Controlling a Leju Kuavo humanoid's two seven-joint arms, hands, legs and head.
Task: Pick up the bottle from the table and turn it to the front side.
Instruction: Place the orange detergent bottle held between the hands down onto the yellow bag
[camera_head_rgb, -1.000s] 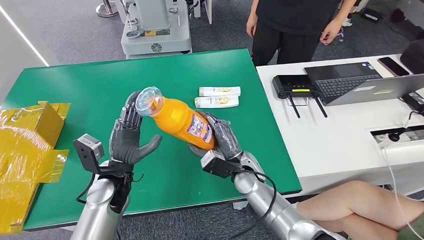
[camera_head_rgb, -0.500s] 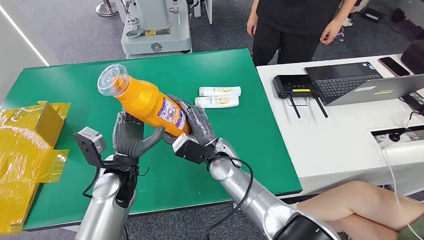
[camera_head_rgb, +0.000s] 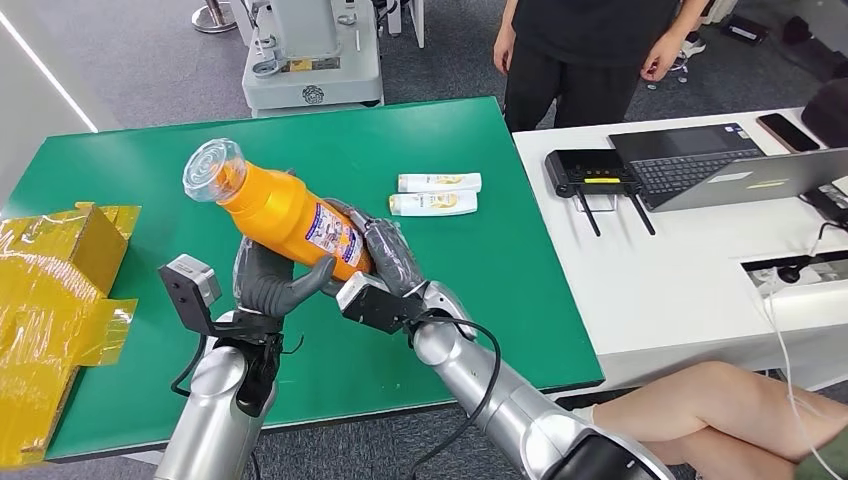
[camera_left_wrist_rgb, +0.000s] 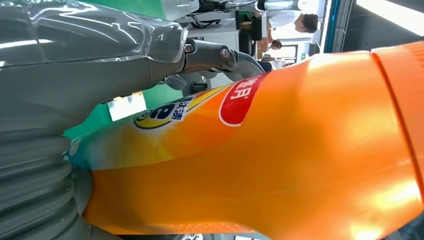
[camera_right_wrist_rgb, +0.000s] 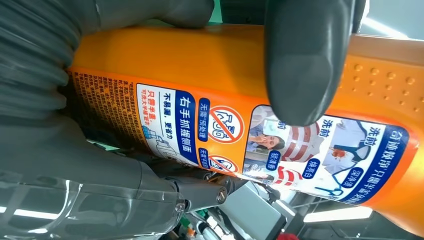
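Since half a second ago the orange bottle (camera_head_rgb: 285, 212) has shifted slightly left, held above the green desk (camera_head_rgb: 150, 180). Right hand (camera_head_rgb: 385, 262) fingers grip its base; left hand (camera_head_rgb: 268, 282) now touches it, likely for re-gripping.

Silver arms (camera_head_rgb: 215, 420) — grey hands, black cables

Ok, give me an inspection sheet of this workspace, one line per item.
Surface: green table.
Job's things: orange bottle held off the table, tilted, cap up and away.
Clutter: two small tubes; yellow packaging.
Hands: right hand grips the bottle's lower body; left hand touches it from below.
Cables: black cable on the right arm.
Surroundings: white desk with laptop; a person standing, another seated.
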